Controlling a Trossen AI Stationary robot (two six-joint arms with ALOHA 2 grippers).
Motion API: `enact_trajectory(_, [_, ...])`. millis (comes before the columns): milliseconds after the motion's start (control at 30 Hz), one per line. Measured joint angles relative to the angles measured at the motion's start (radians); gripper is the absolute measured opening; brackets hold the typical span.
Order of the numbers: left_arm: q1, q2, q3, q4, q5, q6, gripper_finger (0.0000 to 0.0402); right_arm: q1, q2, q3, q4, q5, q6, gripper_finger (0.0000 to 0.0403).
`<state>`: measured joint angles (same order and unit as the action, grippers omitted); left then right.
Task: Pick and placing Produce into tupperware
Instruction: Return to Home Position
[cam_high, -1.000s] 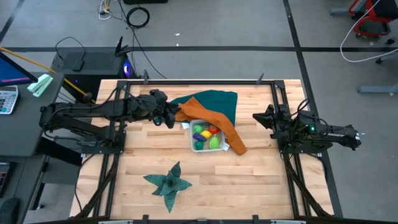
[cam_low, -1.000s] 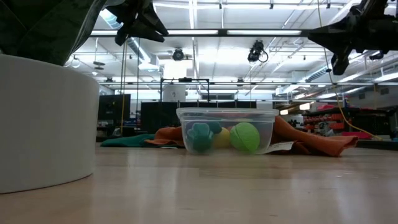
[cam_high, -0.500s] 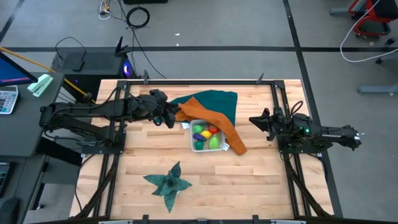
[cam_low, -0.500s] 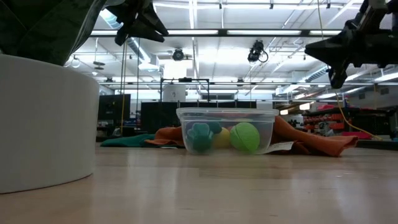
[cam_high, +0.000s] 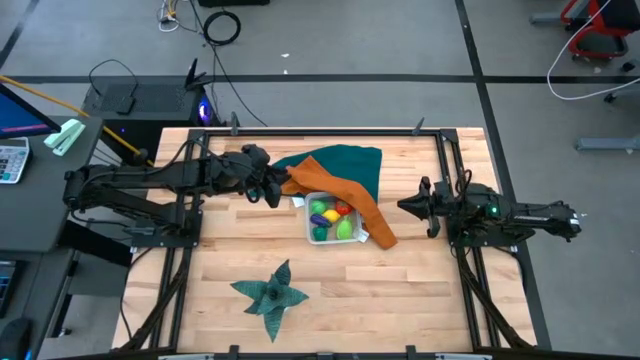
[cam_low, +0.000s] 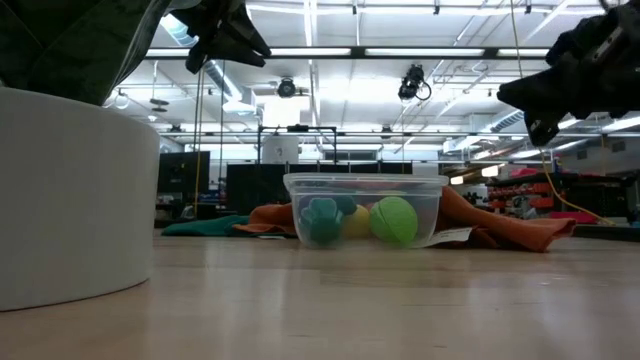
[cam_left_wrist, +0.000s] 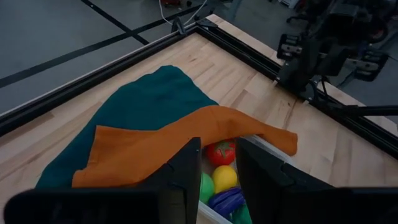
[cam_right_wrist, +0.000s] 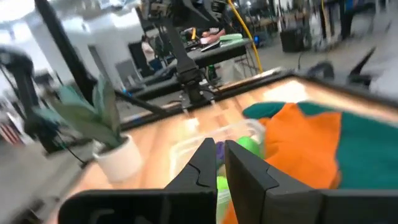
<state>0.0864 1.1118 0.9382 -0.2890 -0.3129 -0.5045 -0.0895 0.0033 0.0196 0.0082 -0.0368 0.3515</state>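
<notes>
The clear tupperware (cam_high: 309, 230) stands mid-table and holds the produce (cam_high: 333, 218): red, yellow, green and purple pieces, also seen in the left wrist view as produce (cam_left_wrist: 222, 180). My left gripper (cam_high: 272, 190) hovers open to the tupperware's left, above the table, nothing between its fingers (cam_left_wrist: 186, 174). My right gripper (cam_high: 403, 205) hangs shut to the right of the tupperware, pointing level toward it, touching nothing. In the low view the tupperware (cam_low: 365, 208) rests on the wood, with both grippers high above it.
A long orange cloth (cam_high: 345, 195) lies draped from the teal cloth (cam_high: 345, 162) over the tupperware's far right side. A star-shaped dark green plant stands near the front edge. A white plant pot (cam_low: 70, 195) stands close to the low camera.
My right gripper has sunk a little and its wrist has rolled, staying shut. The left arm, the tupperware and the cloths have kept still.
</notes>
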Motion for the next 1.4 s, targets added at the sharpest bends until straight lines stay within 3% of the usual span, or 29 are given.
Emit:
enact_trajectory(367, [0.000, 0.000, 0.000, 0.000, 0.003, 0.000, 0.0103, 0.000, 0.004, 0.000, -0.003, 0.012, -0.357, 0.0000])
enact_trajectory(600, [0.000, 0.000, 0.000, 0.016, 0.003, -0.001, 0.0095, 0.000, 0.004, 0.000, -0.002, 0.014, -0.368, 0.0000])
enact_trajectory(800, [-0.007, -0.042, -0.010, 0.095, -0.028, 0.087, 0.0065, 0.000, 0.004, 0.000, -0.002, 0.015, -0.349, 0.0000])
enact_trajectory(1133, [-0.025, -0.248, -0.233, 0.312, -0.033, 0.115, 0.0026, 0.000, 0.004, 0.000, -0.001, 0.016, -0.348, 0.0000])
enact_trajectory(1400, [-0.047, -0.422, -0.396, 0.351, -0.054, 0.132, 0.0012, 0.000, 0.004, 0.000, -0.001, 0.014, -0.348, 0.0000])
